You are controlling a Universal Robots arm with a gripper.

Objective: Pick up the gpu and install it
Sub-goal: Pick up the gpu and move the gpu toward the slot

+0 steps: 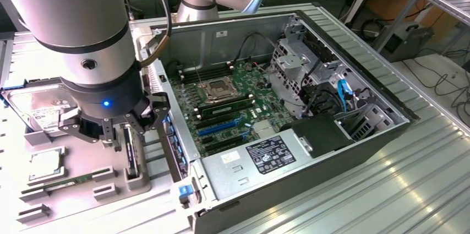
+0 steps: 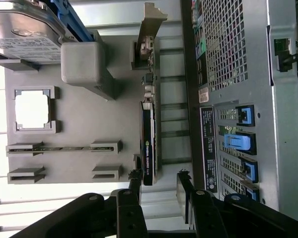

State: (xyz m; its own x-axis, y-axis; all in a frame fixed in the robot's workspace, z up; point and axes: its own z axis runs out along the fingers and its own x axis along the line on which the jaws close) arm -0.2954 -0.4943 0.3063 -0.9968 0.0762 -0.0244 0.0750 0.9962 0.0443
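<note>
since the gripper point(image 1: 129, 135) is only part open with nothing in it, the pickup isn't done: the gpu point(image 1: 134, 159) stands on edge in the grey fixture tray point(image 1: 81, 201) right below the fingers, nothing installed in the open pc case point(image 1: 382, 135) beside it.

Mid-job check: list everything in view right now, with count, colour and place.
gpu: 1, black, silvery bracket, on edge in the fixture
hard drive: 1, silver, fixture's end at exterior view's left
processor: 1, silver, square fixture pocket
memory stick: 1, green, fixture slot
fixture: 1, grey, beside the case
computer case: 1, grey, open, on the table
motherboard: 1, green, inside the case
table: 1, silvery ribbed, under everything
arm: 1, silver, above the fixture
tool: 1, black, open, straddling the gpu
</note>
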